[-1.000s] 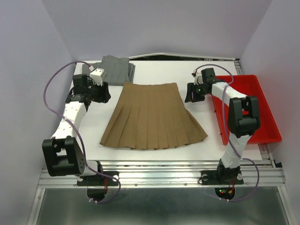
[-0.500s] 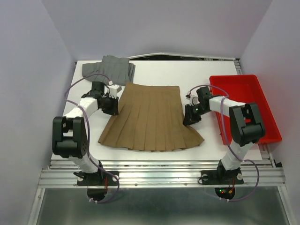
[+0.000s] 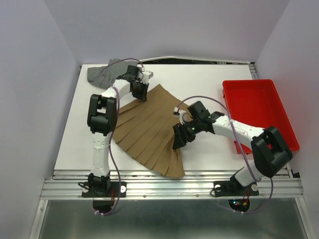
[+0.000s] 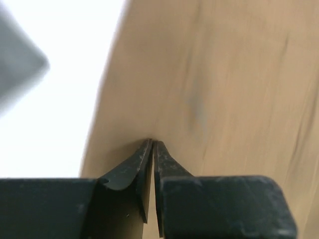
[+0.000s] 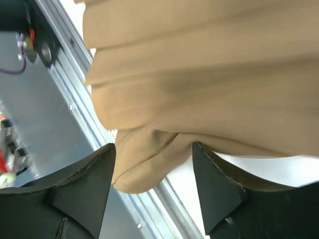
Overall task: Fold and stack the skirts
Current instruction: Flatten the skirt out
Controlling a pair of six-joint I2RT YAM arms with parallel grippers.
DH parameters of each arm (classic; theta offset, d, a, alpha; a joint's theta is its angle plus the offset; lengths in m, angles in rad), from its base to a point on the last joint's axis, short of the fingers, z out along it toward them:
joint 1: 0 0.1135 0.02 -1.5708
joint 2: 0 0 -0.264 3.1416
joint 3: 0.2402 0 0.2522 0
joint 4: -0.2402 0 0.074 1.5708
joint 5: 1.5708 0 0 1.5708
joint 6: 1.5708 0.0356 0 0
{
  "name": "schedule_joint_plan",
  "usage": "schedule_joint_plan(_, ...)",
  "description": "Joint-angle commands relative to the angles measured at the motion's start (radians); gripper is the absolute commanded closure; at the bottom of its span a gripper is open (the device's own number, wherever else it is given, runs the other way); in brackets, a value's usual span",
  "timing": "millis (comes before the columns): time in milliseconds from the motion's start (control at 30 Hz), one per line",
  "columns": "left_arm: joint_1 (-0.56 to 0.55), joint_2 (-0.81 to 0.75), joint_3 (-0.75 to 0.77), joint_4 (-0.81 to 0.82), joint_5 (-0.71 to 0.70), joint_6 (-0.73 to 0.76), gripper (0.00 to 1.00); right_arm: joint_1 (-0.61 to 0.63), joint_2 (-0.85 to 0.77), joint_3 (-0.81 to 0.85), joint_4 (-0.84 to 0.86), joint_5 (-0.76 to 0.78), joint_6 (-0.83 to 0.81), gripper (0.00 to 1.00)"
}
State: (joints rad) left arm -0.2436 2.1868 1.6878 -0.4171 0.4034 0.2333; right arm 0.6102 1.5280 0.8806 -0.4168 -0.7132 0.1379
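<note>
From above, a red tray sits at the right side of the white desk, well apart from the clothes, and a grey skirt lies bunched in the far-left corner. The brown skirt lies in the middle of the desk on a slant. Its long axis runs from the narrow waist end, which points to the far right, away from the grey one, down to the fanned hem at the near edge. The left pincer sits on the skirt's left edge and the right pincer on the skirt's right edge. That makes two skirts, one tray and two arms. In the left wrist view, the left pincer is clamped narrow on the edge of the brown cloth, with bare desk to its left. In the right wrist view, the right pincer is still open at a bunched fold of the brown skirt, with the desk's metal rail beyond.
</note>
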Motion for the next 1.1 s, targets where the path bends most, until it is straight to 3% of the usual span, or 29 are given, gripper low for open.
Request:
schedule_joint_plan(0,-0.066,0.138,0.284,-0.064,-0.012,0.000,0.79,-0.033,-0.051,0.155,-0.075,0.090,-0.096,0.33)
schedule_joint_plan(100,-0.092,0.189,0.454,-0.109,0.005,0.008,0.68,-0.165,-0.068,0.233,-0.103,0.104,-0.126,0.33)
schedule_joint_plan(233,-0.092,0.083,0.426,-0.088,-0.021,-0.020,0.56,-0.268,0.020,0.354,-0.125,0.196,-0.277,0.36)
schedule_joint_plan(367,-0.068,-0.129,0.215,-0.061,-0.012,-0.045,0.55,-0.277,0.170,0.461,-0.158,0.261,-0.358,0.42)
schedule_joint_plan(467,-0.074,-0.351,-0.068,-0.068,0.003,-0.041,0.54,-0.277,0.276,0.529,-0.165,0.279,-0.391,0.43)
schedule_joint_plan(700,-0.071,-0.522,-0.416,-0.140,-0.030,-0.029,0.54,-0.277,0.458,0.624,-0.214,0.304,-0.442,0.48)
schedule_joint_plan(900,-0.060,-0.434,-0.496,-0.140,-0.029,-0.003,0.57,-0.277,0.423,0.502,-0.229,0.369,-0.462,0.50)
schedule_joint_plan(1067,-0.056,-0.294,-0.423,-0.134,-0.037,0.029,0.62,-0.277,0.373,0.379,-0.250,0.376,-0.466,0.51)
